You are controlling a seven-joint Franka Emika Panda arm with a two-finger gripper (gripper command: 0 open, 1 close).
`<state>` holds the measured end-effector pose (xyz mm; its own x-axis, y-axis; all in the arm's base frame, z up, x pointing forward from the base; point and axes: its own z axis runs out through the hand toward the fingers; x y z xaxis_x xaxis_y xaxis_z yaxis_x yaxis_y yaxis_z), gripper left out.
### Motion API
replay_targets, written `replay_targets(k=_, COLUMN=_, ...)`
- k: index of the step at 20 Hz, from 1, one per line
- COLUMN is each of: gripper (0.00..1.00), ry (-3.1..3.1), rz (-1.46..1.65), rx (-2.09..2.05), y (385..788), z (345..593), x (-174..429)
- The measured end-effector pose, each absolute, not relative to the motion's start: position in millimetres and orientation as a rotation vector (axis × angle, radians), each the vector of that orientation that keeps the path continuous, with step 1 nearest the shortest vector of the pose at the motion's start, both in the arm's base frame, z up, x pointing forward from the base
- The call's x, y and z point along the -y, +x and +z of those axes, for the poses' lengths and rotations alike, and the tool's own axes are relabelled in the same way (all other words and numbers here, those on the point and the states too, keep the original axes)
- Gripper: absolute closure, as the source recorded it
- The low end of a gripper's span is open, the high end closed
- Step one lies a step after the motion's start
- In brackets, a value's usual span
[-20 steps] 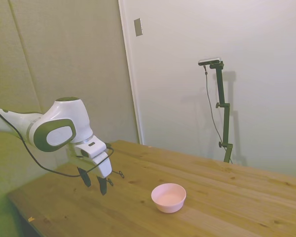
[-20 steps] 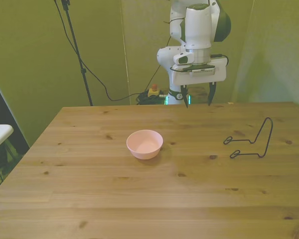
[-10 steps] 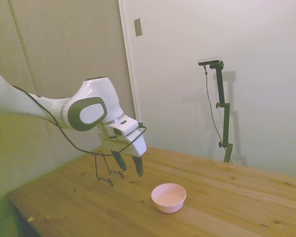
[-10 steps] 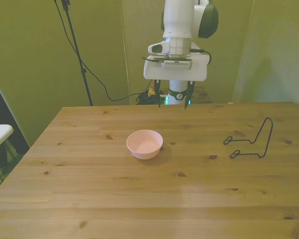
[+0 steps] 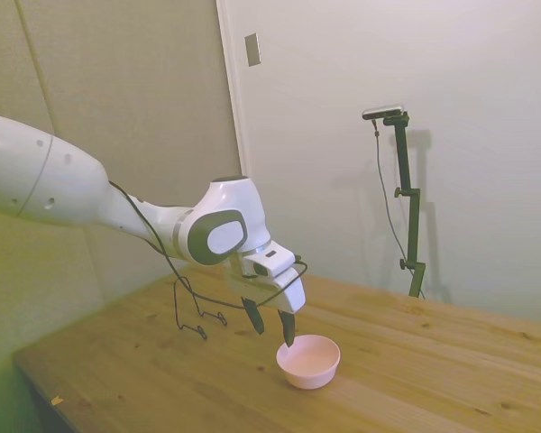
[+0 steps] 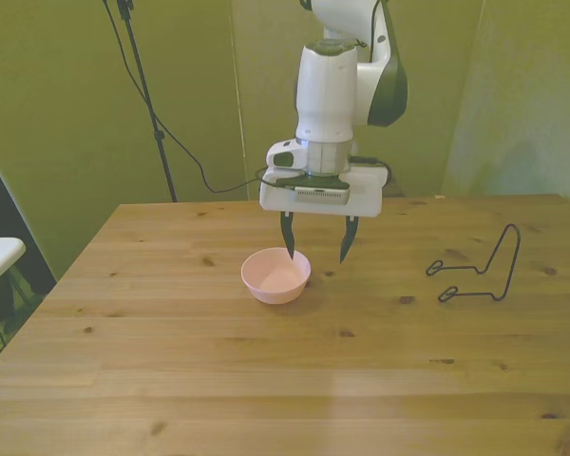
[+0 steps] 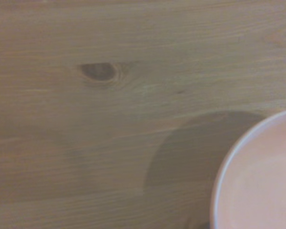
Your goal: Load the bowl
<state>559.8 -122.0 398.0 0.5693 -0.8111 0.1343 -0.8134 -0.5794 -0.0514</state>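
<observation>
A pale pink bowl [image 6: 276,275] is sitting on the wooden counter [image 6: 266,380]. The robot's hand [image 6: 316,244] is hovering over the bowl's rim, fingers spread apart and empty, seemingly lining up to grip it.

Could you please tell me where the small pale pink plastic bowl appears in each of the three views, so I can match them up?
Side view: the small pale pink plastic bowl sits low and right of centre on the wooden table, under the open gripper.
Front view: the bowl is near the middle, at the gripper.
Wrist view: only part of its rim and inside shows at a corner.
Shared landmark: the table.
</observation>
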Motion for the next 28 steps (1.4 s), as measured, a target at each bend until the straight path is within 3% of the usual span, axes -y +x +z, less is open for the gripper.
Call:
replay_targets(k=3, gripper=0.0, ry=2.751, rz=0.218, rx=1.456, y=566.0, z=382.2, x=128.8)
replay_targets(k=4, gripper=1.0, ry=2.746, rz=0.214, rx=1.461, y=567.3, z=378.3, x=130.7)
replay_targets(k=11, gripper=1.0, ry=2.728, rz=0.205, rx=1.481, y=572.1, z=365.0, x=133.4)
replay_targets(k=28, gripper=1.0, ry=2.706, rz=0.204, rx=1.515, y=567.8, z=365.1, x=151.0)
